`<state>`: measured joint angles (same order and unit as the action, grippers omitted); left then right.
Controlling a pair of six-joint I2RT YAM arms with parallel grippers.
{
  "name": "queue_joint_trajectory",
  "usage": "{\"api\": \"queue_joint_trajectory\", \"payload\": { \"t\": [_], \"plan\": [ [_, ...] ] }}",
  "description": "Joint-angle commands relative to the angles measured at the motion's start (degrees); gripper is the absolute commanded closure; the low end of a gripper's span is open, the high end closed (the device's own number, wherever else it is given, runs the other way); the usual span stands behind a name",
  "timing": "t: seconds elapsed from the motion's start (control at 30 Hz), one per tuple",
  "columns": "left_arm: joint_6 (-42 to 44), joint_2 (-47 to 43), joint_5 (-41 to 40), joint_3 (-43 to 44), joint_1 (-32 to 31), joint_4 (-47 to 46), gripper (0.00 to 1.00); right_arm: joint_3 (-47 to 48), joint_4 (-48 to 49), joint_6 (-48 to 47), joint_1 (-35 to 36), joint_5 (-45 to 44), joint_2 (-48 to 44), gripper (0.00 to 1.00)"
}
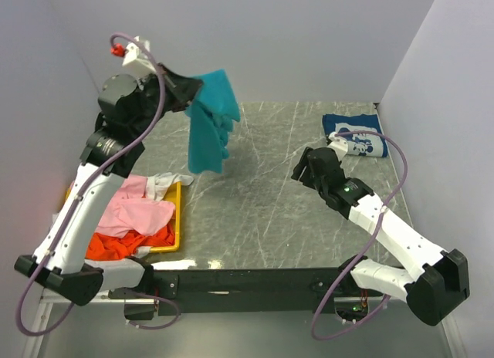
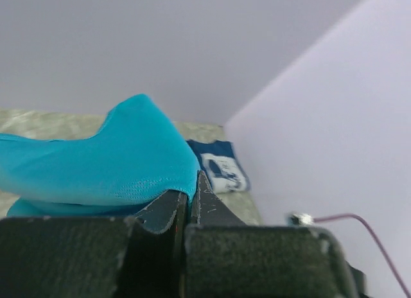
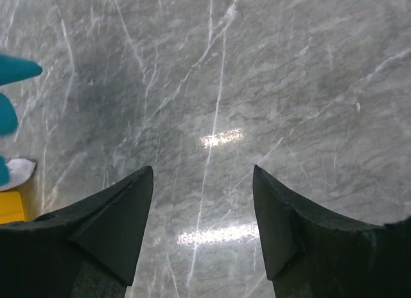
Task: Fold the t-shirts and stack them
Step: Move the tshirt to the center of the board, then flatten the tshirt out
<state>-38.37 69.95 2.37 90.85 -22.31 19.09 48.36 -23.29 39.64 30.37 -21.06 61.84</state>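
1. The left arm [image 1: 93, 184] is raised high over the far left part of the tabletop [image 1: 270, 219]. The left jaws are pressed together on a fold of the teal t-shirt [image 1: 210, 123].
2. The teal t-shirt hangs down from that grip in a loose, bunched column. Its upper corner sticks out to the right of the jaws. Whether its lowest edge touches the tabletop cannot be told.
3. In the left wrist view the teal cloth bulges up and to the left of the closed jaws, pinched in the narrow seam between them.
4. The right arm [image 1: 386, 234] reaches from the near right corner toward the middle of the tabletop. The right jaws stand wide apart and grip nothing. In the right wrist view grey veined marble shows between them.
5. The navy t-shirt [image 1: 355, 136], with its white cartoon print facing up, lies folded flat in the far right corner. It is well apart from the teal one and from the left arm.
6. A yellow tray [image 1: 176, 219] sits at the near left, just beside the left arm.
7. In the tray the pink t-shirt [image 1: 135, 211] lies crumpled in the middle. The orange t-shirt [image 1: 116, 246] is at the near end, and the white t-shirt [image 1: 164, 184] lies at the far end and drapes over the rim.
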Motion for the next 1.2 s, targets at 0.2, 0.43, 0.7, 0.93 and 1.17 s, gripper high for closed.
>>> {"api": "queue_joint_trajectory", "payload": {
  "t": [0.2, 0.43, 0.7, 0.93, 1.17],
  "plan": [
    [-0.13, 3.52, 5.90, 3.47, -3.97, -11.09, 1.00, -0.11, -1.67, 2.81, -1.37, -4.52, -3.57, 0.30],
    [0.84, 9.49, 4.76, -7.95, -3.97, -6.09, 0.49, -1.42, -2.55, 3.96, -1.89, -3.99, -4.80, 0.30],
    [0.05, 21.46, -2.28, -9.53, -4.15, 10.18, 0.13, 0.15, 0.34, -1.92, -2.24, 6.72, 2.47, 0.31],
    [-0.04, 16.19, -2.20, -18.77, -4.24, 10.09, 0.13, 6.04, 3.33, -6.50, -2.07, 20.69, 15.66, 0.35],
    [-0.30, 13.10, -0.27, -26.59, -4.24, 11.14, 0.16, 15.15, 10.28, -6.41, -1.98, 28.79, 28.05, 0.36]
  ]
}}
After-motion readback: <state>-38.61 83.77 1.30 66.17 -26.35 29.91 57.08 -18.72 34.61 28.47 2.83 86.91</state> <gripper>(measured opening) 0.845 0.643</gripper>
